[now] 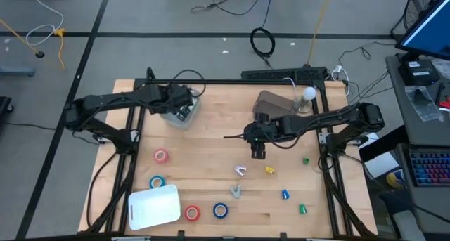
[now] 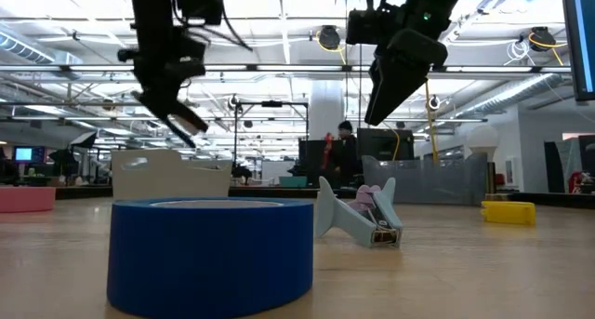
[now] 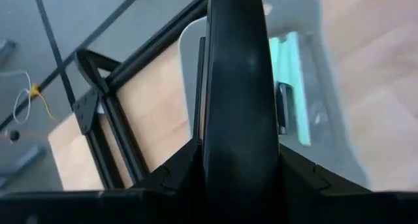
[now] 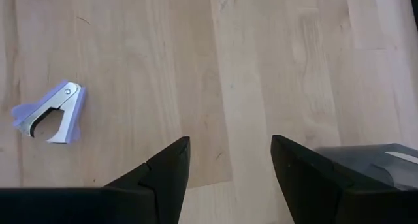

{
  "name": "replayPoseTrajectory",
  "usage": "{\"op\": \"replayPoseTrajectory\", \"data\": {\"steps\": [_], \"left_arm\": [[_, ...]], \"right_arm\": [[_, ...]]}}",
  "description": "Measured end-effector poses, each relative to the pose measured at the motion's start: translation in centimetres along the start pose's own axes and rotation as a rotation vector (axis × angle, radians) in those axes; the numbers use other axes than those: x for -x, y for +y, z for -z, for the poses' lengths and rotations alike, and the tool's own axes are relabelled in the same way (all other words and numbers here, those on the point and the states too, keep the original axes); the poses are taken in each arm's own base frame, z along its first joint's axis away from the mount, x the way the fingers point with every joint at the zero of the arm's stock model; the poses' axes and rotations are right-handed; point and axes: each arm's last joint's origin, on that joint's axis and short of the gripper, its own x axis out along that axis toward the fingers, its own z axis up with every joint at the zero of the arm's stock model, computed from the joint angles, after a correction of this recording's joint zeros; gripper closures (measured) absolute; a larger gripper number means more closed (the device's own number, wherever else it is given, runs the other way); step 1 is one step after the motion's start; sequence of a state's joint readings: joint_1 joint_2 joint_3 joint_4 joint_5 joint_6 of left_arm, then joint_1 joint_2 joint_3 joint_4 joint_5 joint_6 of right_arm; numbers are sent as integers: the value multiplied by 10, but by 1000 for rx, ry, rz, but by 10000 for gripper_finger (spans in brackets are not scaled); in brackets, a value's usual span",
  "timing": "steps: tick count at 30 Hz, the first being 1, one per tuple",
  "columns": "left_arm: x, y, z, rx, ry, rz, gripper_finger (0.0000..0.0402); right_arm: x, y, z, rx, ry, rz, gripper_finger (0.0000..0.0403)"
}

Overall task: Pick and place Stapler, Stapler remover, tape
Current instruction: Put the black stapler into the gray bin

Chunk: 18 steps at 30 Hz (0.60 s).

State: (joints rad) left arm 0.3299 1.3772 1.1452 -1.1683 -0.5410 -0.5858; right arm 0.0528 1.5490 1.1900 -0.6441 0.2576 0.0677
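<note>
My left gripper hangs over a clear bin at the far left, shut on a black stapler. The stapler's pale end sticks out below the fingers. My right gripper stands open above bare wood at mid table. A pale staple remover lies beyond its fingertips, and a second one lies nearer the front. Tape rolls lie flat at the near left: pink, blue, red and blue. My left gripper pinches the black stapler between its two fingers, slanting down from above. The stapler's long body runs along the fingers and out past them. It is lifted clear, above the bin. The stapler's own body hides the pads.
A white tray lies at the near left corner, and a brown bin with a white bulb stands at the far middle. Small yellow, blue and green items dot the near right. Teal things lie inside the clear bin.
</note>
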Motion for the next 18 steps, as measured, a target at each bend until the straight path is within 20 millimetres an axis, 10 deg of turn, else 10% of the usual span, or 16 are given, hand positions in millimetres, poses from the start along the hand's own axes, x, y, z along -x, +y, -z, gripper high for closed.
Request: {"op": "replayPoseTrajectory", "data": {"steps": [18], "left_arm": [[-58, 6, 6, 97, 23, 80, 257]], "right_arm": [[0, 0, 0, -26, 0, 1, 197]]}}
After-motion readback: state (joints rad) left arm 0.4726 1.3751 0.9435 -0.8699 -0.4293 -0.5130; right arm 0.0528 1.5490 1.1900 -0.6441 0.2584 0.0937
